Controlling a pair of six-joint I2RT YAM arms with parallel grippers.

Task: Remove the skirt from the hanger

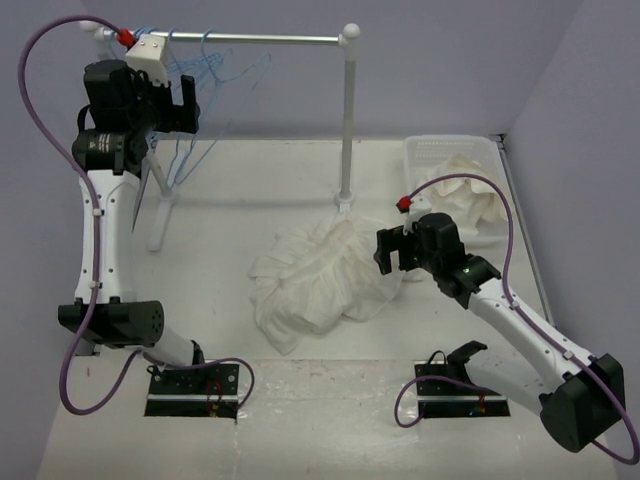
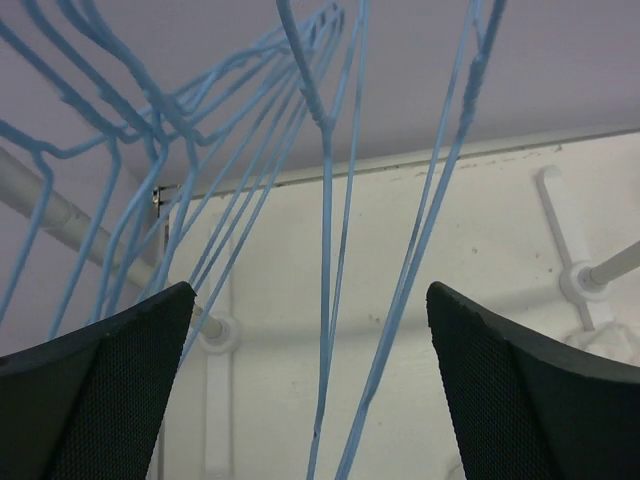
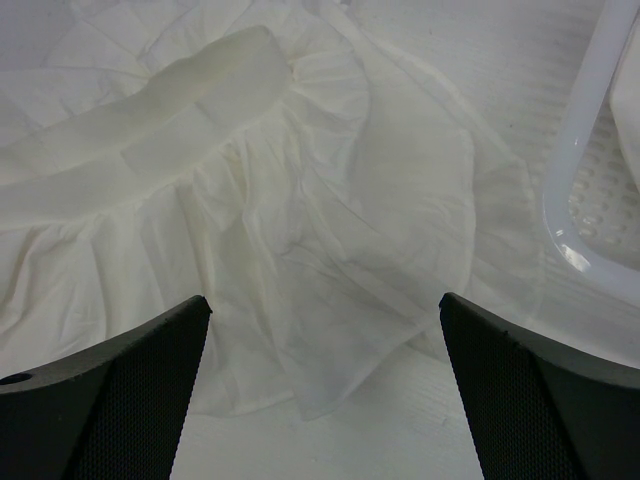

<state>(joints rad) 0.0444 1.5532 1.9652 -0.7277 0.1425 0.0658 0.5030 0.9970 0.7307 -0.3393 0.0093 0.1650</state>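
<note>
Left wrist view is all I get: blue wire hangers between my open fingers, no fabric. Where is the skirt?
Observer: The skirt lies heaped on the table, clear of the hangers on the rail.
Operator: Where is the right arm?
Observer: The right gripper hangs open over the skirt's right edge.
Operator: Anything else near the heap?
Observer: A white basket at the far right of the table holds an off-white cloth.
</note>
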